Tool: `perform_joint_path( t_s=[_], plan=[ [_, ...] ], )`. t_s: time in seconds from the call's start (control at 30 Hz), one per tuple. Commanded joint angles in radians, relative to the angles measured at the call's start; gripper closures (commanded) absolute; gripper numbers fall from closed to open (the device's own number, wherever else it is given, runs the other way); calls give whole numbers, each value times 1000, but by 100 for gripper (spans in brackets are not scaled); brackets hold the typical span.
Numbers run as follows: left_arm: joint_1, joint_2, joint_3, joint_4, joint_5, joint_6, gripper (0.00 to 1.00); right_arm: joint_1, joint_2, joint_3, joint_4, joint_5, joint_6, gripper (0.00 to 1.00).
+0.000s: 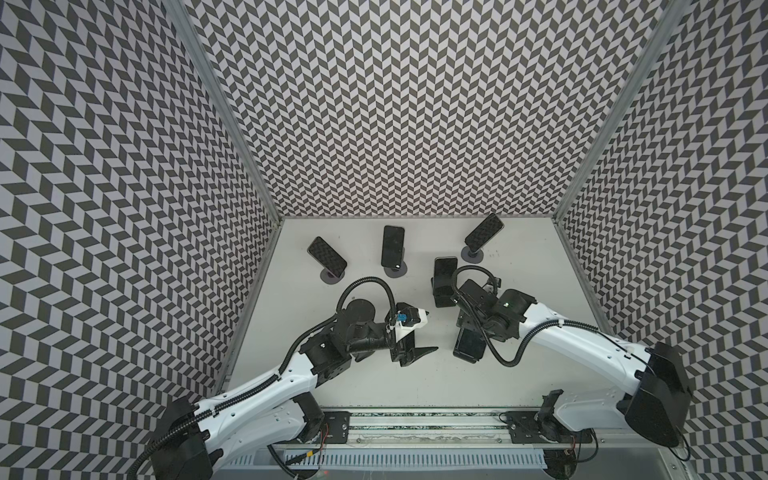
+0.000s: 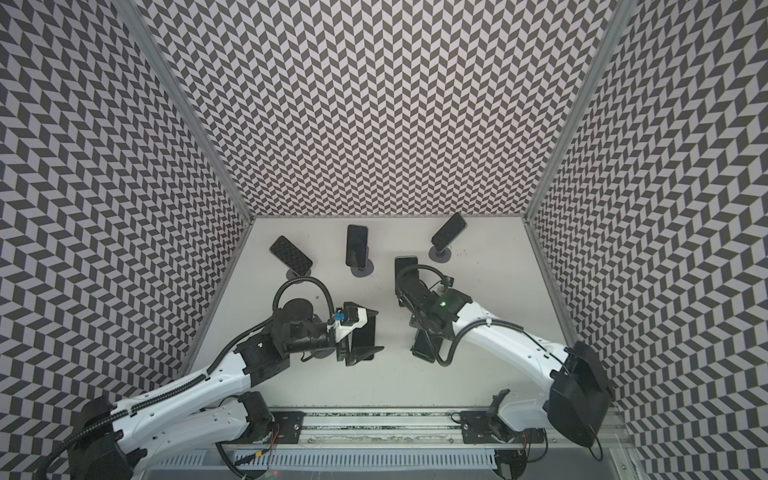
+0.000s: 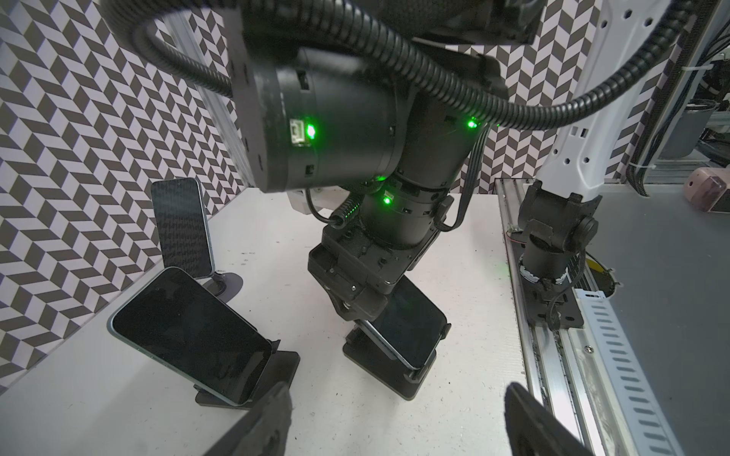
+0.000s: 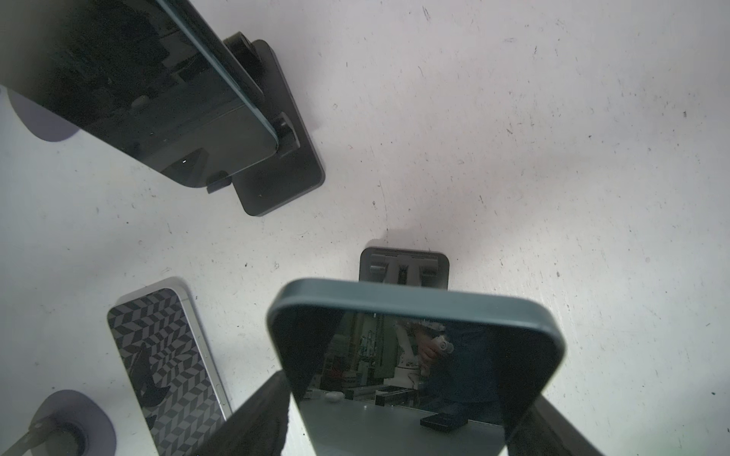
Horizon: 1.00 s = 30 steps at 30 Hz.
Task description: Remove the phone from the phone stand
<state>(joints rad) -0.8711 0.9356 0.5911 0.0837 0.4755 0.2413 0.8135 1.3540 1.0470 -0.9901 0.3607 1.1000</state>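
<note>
Bracketing the phone (image 4: 414, 355) across its two long edges with the right claw (image 4: 407, 398); squeezing or merely touching, impossible to tell. Leaning tilted in the phone stand (image 4: 403, 264), bottom edge tucked behind the stand's lip. Likely calling for a firm pinch, then sliding up along the stand's slope rather than tugging outward. Holding the left claw (image 3: 397, 389) wide and empty, apart from the stand.

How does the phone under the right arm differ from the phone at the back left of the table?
The front phone stands inside the right pincer; the back-left phone stands free. The front stand has a rectangular foot; the back-left stand has a round one. Seen from above, the back-left phone mirrors the wall pattern; the front phone looks dark. Both lean back on stands.
</note>
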Motion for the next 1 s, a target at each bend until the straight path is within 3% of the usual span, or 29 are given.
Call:
perform_joint_path(
  t_s=[0.0, 0.97],
  plan=[
    [-6, -21, -4, -15, 0, 2, 15, -5, -1, 7, 16, -3, 9, 18],
    [-7, -40, -11, -13, -21, -14, 16, -7, -33, -13, 36, -16, -15, 29]
  ],
)
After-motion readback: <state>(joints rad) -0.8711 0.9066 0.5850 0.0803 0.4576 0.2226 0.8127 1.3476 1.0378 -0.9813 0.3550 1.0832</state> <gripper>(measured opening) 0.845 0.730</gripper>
